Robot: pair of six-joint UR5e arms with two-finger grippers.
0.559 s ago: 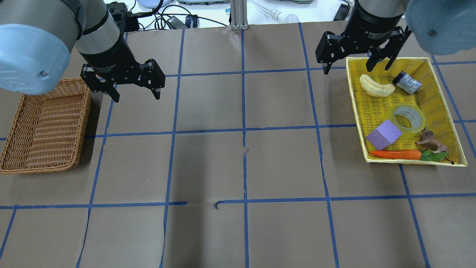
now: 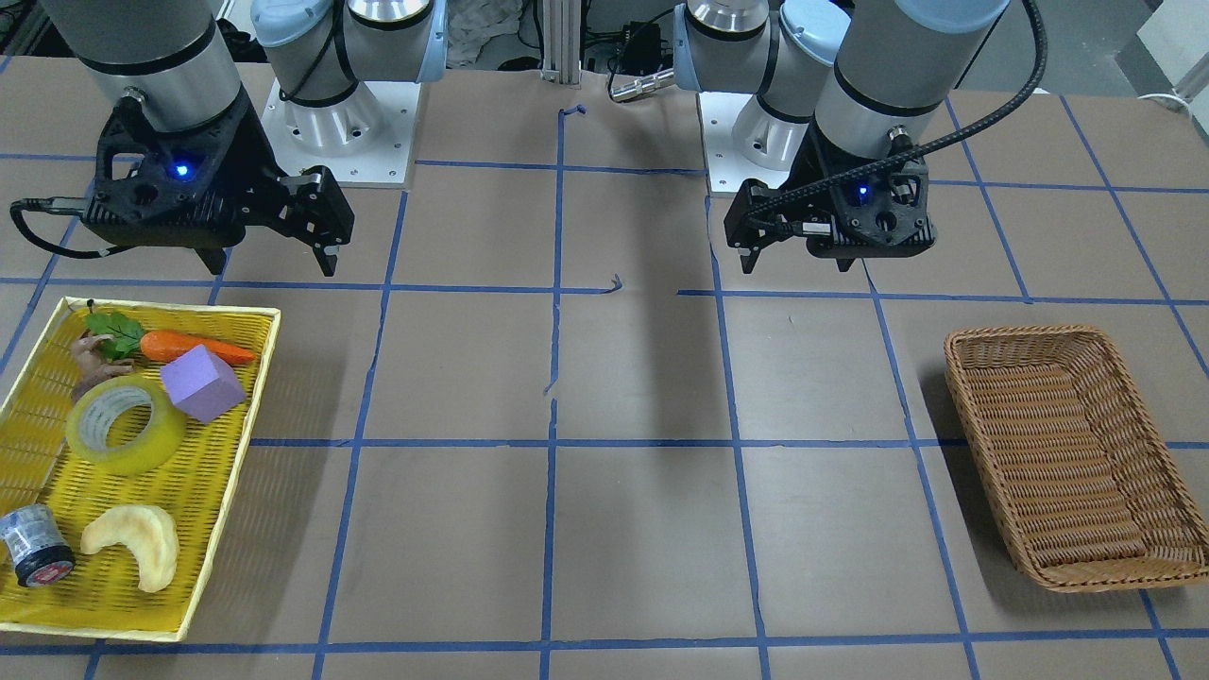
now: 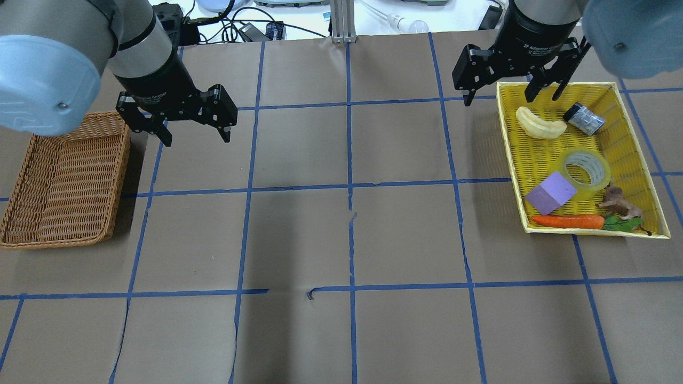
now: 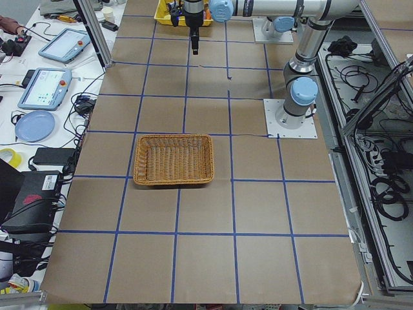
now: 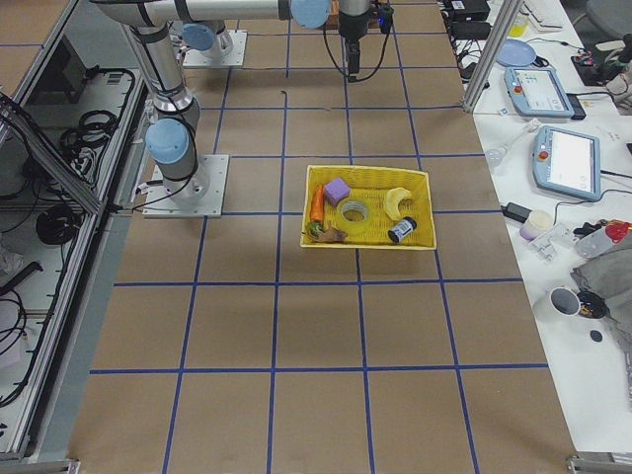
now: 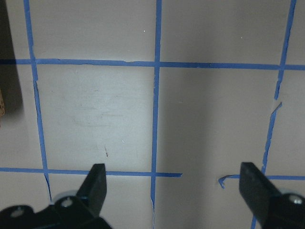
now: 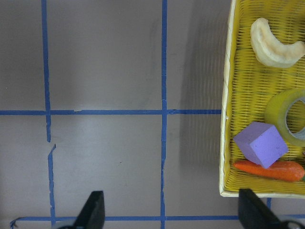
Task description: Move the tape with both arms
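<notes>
The tape [image 3: 587,172] is a yellow-green translucent roll that lies flat in the yellow tray [image 3: 512,154]. It also shows in the front view [image 2: 126,425], the right wrist view [image 7: 286,117] and the exterior right view [image 5: 354,213]. My right gripper [image 3: 512,96] is open and empty. It hangs above the tray's far left corner, well short of the tape [image 2: 269,260]. My left gripper [image 3: 196,140] is open and empty above bare table beside the wicker basket [image 3: 120,176]. The left wrist view shows its open fingers [image 6: 97,183] over the table.
In the tray with the tape are a purple cube [image 3: 550,193], a carrot [image 3: 568,221], a pale curved piece [image 3: 540,124], a grey can [image 3: 584,118] and a small brown figure [image 3: 619,202]. The cube touches the tape. The wicker basket [image 2: 1067,453] holds nothing.
Nothing has moved.
</notes>
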